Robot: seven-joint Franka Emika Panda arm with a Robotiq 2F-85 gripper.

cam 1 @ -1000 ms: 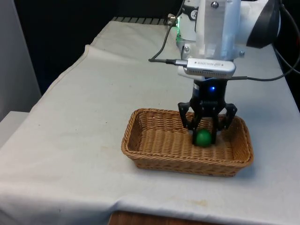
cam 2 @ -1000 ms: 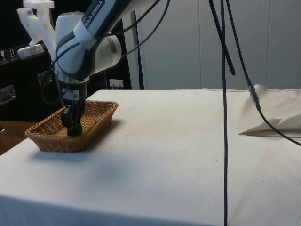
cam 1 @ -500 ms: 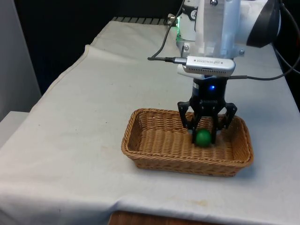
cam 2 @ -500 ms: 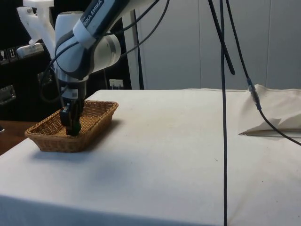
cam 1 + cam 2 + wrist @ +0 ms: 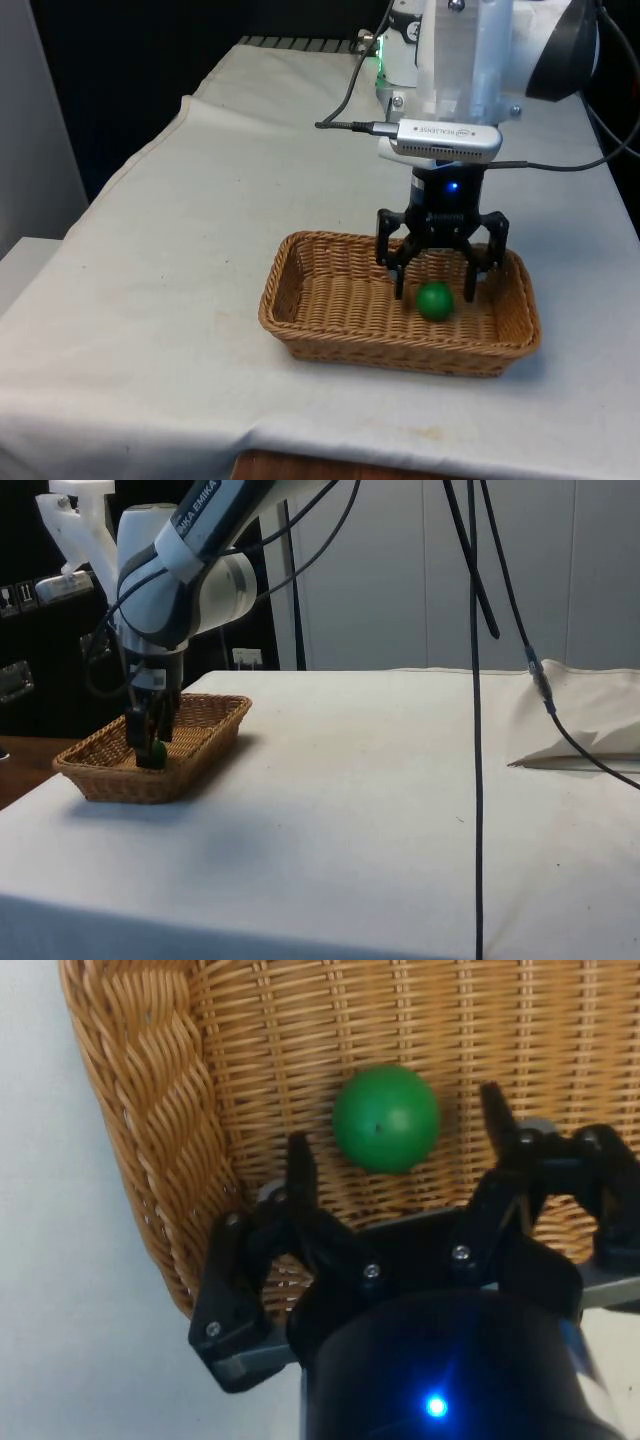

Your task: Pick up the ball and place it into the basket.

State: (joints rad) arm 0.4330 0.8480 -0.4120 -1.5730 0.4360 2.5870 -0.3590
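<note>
A: How far along is it?

B: Nearly done, I'd say. The green ball (image 5: 434,300) lies on the woven floor of the basket (image 5: 300,335), so the placing looks complete. What's left, by my judgement, is only for the arm to lift clear.

A: Start from the near side. What's in the basket?

B: The near rim is bare wicker, and the half toward the front view's left holds nothing. The ball sits toward the front view's right, closer to the far wall. Nothing else is inside.

A: And the gripper?

B: The gripper (image 5: 436,290) hangs just above the ball with its fingers spread wide, one on either side and neither touching it. The wrist view confirms this: the ball (image 5: 386,1118) rests free on the weave between the parted fingertips (image 5: 299,1160), near the braided rim (image 5: 150,1110).

A: Beyond the basket?

B: Only the white cloth (image 5: 250,150) running back.
</note>
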